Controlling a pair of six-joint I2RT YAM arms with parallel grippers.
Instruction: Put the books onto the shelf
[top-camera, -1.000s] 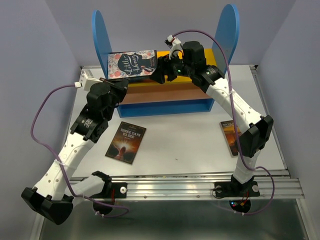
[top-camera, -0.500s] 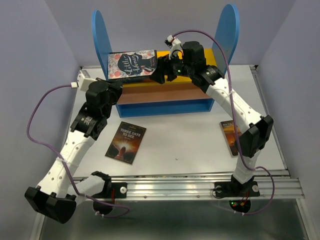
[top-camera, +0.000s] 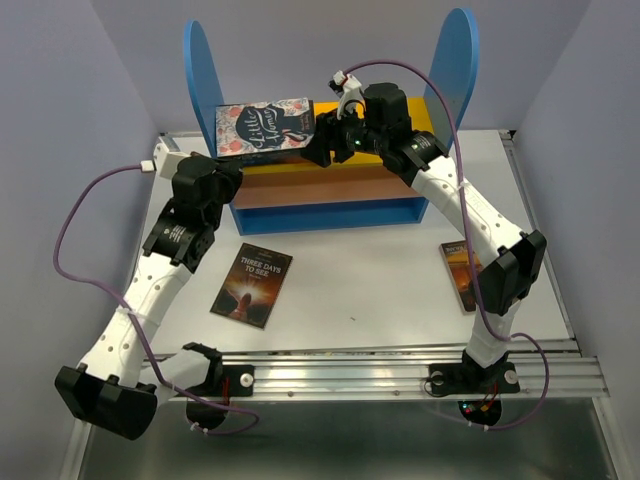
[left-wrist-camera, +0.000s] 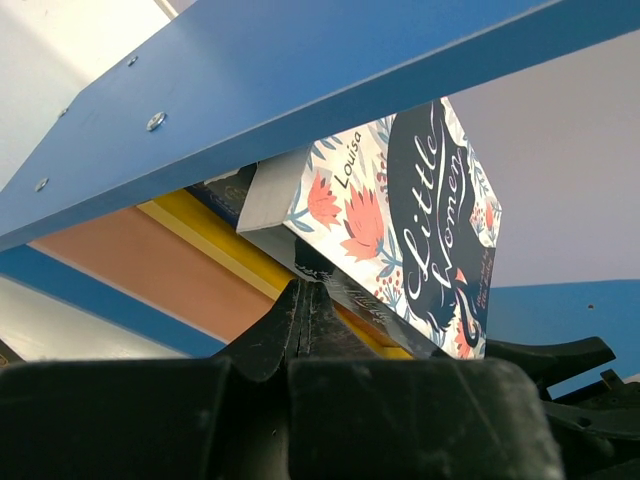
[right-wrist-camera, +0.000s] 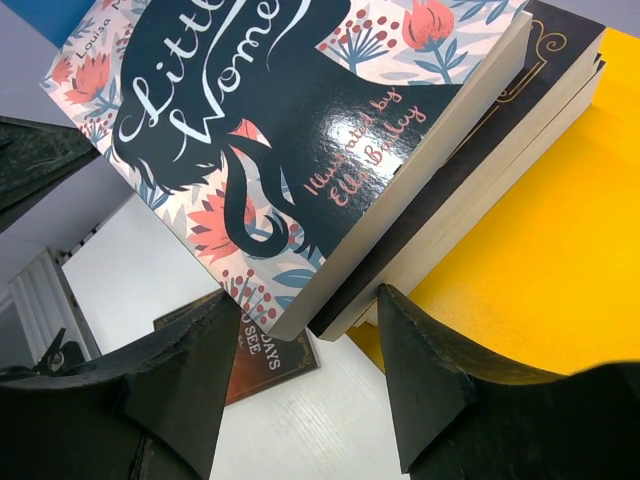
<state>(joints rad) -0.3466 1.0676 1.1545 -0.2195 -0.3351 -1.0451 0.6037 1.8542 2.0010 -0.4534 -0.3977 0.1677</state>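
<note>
Right wrist view: the right pincer (right-wrist-camera: 305, 300) stands spread, its two dark fingers apart, with the near corner of a stack of books between them. On top of that stack lies the floral book (right-wrist-camera: 300, 130), pale with red flowers and a dark figure, titled "Little Women". Under it sit darker books (right-wrist-camera: 480, 170), their page edges facing the camera. The stack rests on the yellow top board (right-wrist-camera: 540, 280) of the shelf (top-camera: 200, 70), and the floral book lies inside the blue panel at the board's left end. In the left wrist view the left pincer (left-wrist-camera: 305, 290) is pressed together with nothing between its fingers, pointing up at the floral book's underside from below, beside the shelf's blue side panel (left-wrist-camera: 300, 90); whether it touches the book cannot be told. From above, both pincers flank the stack, the left at the shelf's left end, the right over the top board. On the counter (top-camera: 370, 280) in front of the shelf lie two more books: "Three Days to See" (top-camera: 252, 285) near the left arm, and an orange-and-dark book (top-camera: 462, 272) partly hidden by the right arm.
</note>
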